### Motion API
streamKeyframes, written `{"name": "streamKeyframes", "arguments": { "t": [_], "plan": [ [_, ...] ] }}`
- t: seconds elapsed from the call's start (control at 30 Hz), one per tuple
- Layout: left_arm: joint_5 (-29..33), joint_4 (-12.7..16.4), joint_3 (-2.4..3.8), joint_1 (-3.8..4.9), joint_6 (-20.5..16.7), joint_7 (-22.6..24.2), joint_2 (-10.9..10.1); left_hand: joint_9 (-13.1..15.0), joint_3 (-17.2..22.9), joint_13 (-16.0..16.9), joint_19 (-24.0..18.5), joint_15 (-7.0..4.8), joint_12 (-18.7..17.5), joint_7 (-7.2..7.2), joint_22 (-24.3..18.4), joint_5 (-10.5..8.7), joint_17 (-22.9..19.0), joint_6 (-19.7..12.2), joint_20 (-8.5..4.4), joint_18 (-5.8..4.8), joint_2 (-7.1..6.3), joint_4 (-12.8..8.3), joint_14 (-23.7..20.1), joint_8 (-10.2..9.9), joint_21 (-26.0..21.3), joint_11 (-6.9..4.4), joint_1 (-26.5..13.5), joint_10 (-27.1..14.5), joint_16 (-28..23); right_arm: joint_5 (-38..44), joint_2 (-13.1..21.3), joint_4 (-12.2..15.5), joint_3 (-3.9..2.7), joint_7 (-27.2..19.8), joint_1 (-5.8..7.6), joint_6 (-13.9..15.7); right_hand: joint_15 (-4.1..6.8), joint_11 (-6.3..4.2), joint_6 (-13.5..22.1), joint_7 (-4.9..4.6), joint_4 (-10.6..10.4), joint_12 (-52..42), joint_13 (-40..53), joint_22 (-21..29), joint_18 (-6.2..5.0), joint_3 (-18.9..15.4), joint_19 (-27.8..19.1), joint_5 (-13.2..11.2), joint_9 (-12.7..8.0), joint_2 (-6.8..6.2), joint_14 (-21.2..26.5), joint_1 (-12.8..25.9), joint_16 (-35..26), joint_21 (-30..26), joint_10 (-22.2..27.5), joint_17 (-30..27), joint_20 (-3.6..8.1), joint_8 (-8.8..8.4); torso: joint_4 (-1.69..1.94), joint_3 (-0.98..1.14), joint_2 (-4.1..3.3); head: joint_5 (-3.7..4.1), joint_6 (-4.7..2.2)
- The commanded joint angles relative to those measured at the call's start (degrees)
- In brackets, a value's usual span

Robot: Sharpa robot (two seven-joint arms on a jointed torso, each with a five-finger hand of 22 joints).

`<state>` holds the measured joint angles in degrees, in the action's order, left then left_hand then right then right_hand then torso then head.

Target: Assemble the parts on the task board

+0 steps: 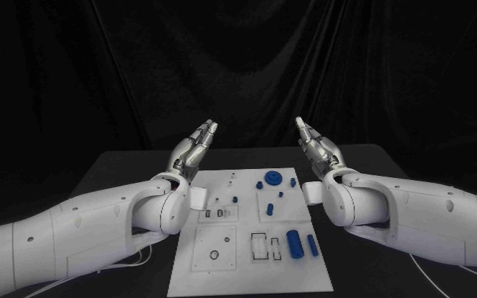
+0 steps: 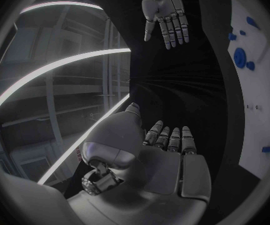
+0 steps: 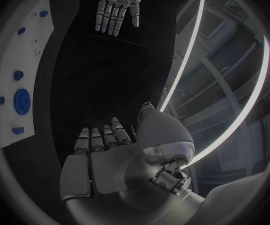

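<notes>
Both hands hold nothing. The left hand (image 1: pixel 196 146) and the right hand (image 1: pixel 316 145) are raised above the far end of the surface (image 1: pixel 129 163), fingers straight and lying side by side, palms turned toward each other, with the gap between them over the far edge of the task board (image 1: pixel 249 270). Neither touches the board or any part. From them outward and nearer the robot, the task board lies flat in the middle of the surface, between the two forearms. On it sit a round blue part (image 1: pixel 271 176) near the far end, small blue parts around it, and a larger blue cylinder (image 1: pixel 294 244) with a slimmer blue peg (image 1: pixel 312 245) just beside it toward the near right. By my judgement no step is begun; the next move calls for lowering one hand to a loose part and pinching it. The board's sockets and outlines are too small to match to parts, and its near edge is in view.
</notes>
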<state>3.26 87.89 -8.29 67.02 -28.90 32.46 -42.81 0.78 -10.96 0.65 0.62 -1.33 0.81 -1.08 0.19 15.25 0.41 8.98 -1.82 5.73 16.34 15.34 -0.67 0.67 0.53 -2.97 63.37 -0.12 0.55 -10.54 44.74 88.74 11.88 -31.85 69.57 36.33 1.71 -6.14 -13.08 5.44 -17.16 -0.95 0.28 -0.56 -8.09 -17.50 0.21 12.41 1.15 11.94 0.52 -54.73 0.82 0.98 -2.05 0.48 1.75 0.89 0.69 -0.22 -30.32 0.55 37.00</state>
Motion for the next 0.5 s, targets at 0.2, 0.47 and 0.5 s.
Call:
{"name": "streamKeyframes", "arguments": {
  "t": [0.2,0.47,0.5],
  "plan": [
    [5.1,-0.9,-2.9,3.08,18.8,7.6,1.0,0.5,-1.1,-0.7,-0.6,-3.36,-0.8,-0.15,-0.2,2.11,-0.4,0.5,0.47,1.41,-0.1,1.4,0.7,0.6,-0.5,-0.52,3.3,0.1,-0.5,-3.3,0.0,-0.1,0.02,-1.3,0.14,-3.3,6.08,0.07,-1.3,-0.29,0.5,-0.8,0.6,0.6,-1.78,-1.7,-0.2,0.7,0.7,-0.08,-0.5,-0.8,-0.8,-1.0,0.1,-0.5,0.1,1.11,0.03,-0.01,0.01,-0.01,0.01],
    [5.4,-2.9,-3.82,3.71,31.0,9.8,-0.7,0.4,-1.9,-0.7,-0.6,-3.49,-0.8,-0.92,-0.2,4.99,-0.4,-0.6,3.65,3.95,-1.41,1.3,0.7,0.5,-0.5,-0.92,7.0,0.1,-0.5,-3.3,0.2,-0.6,0.02,-0.9,0.16,-5.6,3.05,2.89,-1.5,-0.52,0.5,-1.8,0.6,0.6,-1.77,-2.0,-0.2,0.9,0.7,-0.16,-0.5,-1.8,-0.8,-1.0,0.3,-0.5,-2.9,1.11,0.1,-0.06,-0.01,0.42,2.06],
    [5.2,-2.9,-3.82,3.69,31.4,9.8,-0.8,0.4,-1.9,-0.7,-0.6,-3.31,-0.8,-0.83,-0.2,5.09,-0.4,-0.6,3.9,4.11,-1.41,1.3,0.7,0.5,-0.5,-0.77,7.4,0.1,-0.5,-3.3,0.2,-0.7,0.02,-1.0,0.16,-5.9,1.57,4.1,-2.0,-1.19,0.5,-2.1,0.7,0.6,-1.72,-1.9,-0.2,1.0,0.8,-0.26,-0.5,-2.2,-0.8,-1.0,0.2,-0.5,-4.37,1.21,0.12,-0.06,-0.01,0.46,2.13]
  ]
}}
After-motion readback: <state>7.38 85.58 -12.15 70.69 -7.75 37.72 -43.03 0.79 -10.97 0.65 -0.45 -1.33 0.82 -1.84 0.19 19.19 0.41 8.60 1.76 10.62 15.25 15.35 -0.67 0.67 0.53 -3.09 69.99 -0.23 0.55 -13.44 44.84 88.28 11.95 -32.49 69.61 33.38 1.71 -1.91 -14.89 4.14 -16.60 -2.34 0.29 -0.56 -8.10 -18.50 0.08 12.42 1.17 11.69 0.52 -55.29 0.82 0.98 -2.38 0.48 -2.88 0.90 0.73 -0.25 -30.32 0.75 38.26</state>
